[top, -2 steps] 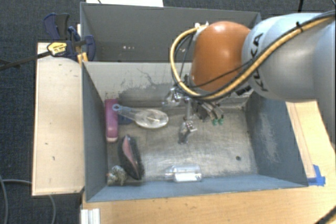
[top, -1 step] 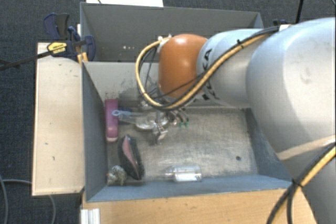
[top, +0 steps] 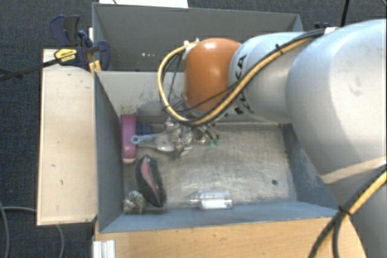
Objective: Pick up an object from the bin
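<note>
Blue-grey tool (top: 145, 140) looks light and rigid, I'd grab mid-handle; can't tell how wide the end effector (top: 179, 143) is.

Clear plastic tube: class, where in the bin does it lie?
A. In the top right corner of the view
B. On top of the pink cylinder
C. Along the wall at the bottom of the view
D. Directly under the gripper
C: the clear plastic tube lies by itself on the floor of the bin, along the wall at the bottom of the view, apart from the gripper and the pink cylinder.
</note>
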Tool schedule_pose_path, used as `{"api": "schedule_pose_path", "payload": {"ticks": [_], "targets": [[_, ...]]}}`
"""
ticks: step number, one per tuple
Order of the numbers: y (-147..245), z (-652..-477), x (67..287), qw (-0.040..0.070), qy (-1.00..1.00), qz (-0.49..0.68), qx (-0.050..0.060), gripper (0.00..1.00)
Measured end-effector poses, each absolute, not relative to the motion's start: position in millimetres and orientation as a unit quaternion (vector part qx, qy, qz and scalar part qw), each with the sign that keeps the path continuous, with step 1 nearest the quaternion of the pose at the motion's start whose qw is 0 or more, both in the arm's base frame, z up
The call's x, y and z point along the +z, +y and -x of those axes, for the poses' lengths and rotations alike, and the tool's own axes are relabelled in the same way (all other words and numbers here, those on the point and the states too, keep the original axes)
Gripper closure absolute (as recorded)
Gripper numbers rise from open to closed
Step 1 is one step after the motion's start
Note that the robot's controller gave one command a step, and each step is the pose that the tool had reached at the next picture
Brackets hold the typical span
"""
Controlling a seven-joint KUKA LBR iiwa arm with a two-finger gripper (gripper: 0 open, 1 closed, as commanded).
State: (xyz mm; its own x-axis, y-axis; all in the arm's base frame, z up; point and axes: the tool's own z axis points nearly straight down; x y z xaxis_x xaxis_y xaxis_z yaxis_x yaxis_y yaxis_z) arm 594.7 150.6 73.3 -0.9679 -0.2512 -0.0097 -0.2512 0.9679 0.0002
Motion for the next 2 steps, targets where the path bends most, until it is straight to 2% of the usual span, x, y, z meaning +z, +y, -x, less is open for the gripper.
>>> {"api": "schedule_pose_path", "payload": {"ticks": [1, 2], "targets": [[114, -545.8, 242, 0.005, 0.980, 0.200, 0.000, 1.00], [105, -558.6, 239, 0.004, 0.975, 0.224, 0.000, 1.00]]}}
